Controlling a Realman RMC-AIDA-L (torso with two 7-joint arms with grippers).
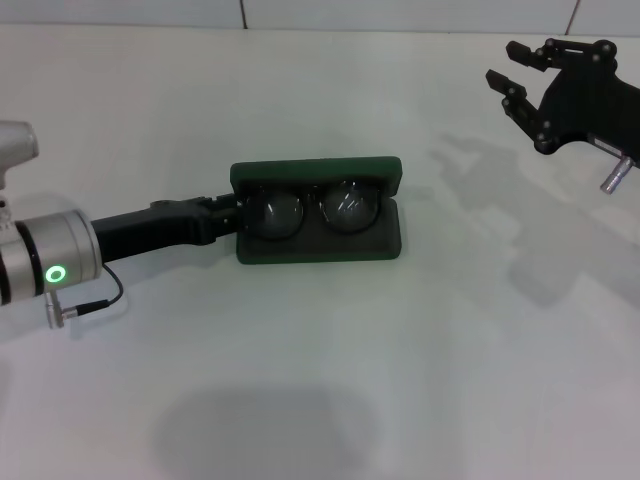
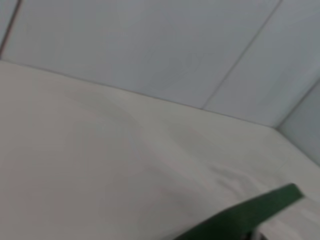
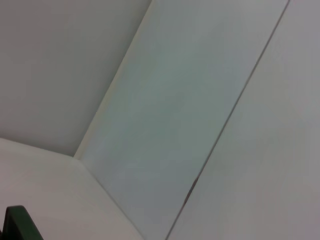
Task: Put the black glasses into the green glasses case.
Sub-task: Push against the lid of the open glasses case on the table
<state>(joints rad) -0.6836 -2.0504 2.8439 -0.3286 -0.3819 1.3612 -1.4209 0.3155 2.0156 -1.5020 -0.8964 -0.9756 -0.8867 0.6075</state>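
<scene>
The white table stood before pale wall panels. From the head, the black glasses lay inside the open green glasses case. The left gripper was at its left end; whether its fingers held the frame I could not tell. The right gripper hung open and empty, well apart. The left wrist view showed only the case rim, and the right wrist view only a corner. The thin frame seemed light and fragile, best held at the bridge.

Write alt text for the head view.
Black glasses lie inside the open green case at the middle of a white table. The left gripper reaches in at the case's left end by the glasses; the right gripper hangs open, far off at the upper right.
</scene>
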